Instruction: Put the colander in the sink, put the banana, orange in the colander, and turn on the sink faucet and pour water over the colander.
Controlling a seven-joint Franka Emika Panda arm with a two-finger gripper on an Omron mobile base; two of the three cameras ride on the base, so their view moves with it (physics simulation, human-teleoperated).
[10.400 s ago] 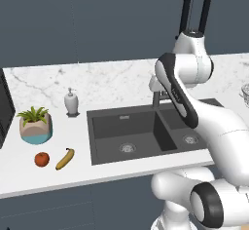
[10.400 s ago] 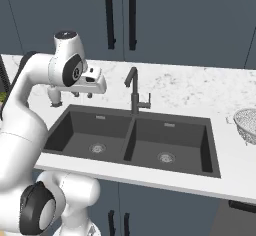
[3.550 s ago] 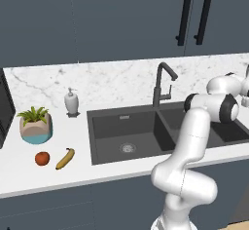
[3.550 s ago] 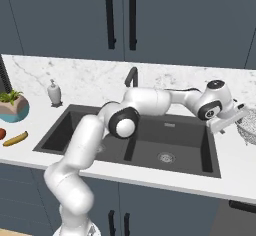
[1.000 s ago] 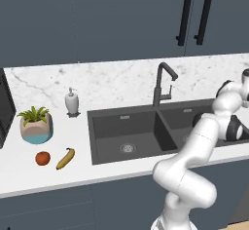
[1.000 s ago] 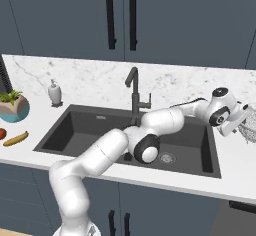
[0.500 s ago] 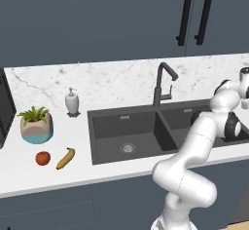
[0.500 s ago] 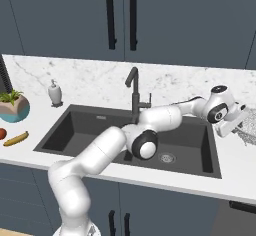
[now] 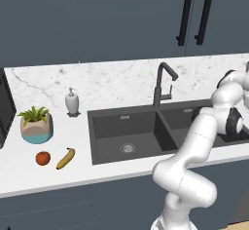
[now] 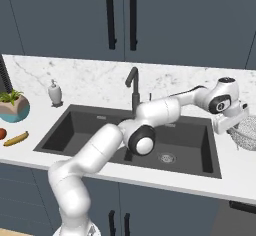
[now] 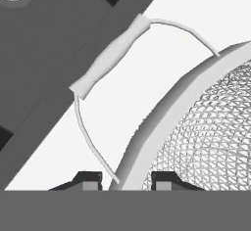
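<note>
Nothing of the task is finished yet; the first step, getting the colander into the sink, is only at the grasp

In the left base view, the orange and the banana lie side by side on the white marble table at about 8 o'clock from the sink, just below a potted plant; both are well apart from the arm and untouched. A soap dispenser stands at the sink's 10 o'clock corner. Both basins look bare apart from their drains. The sink faucet rises behind the divider between the basins, with no water visible at its spout, so it reads as off

At the far right, in the right base view, the colander sits on the table at 3 o'clock from the sink, outside the basin. The end effector is down at its near edge. The hand view shows the two fingertips straddling the colander's rim, one outside and one inside the mesh, drawn in tight; it appears clamped on the rim, though contact at the pads is cut off by the frame's lower edge

Left to do: lift and carry the colander into a basin, fetch both fruits from the far side, then open the faucet
</note>
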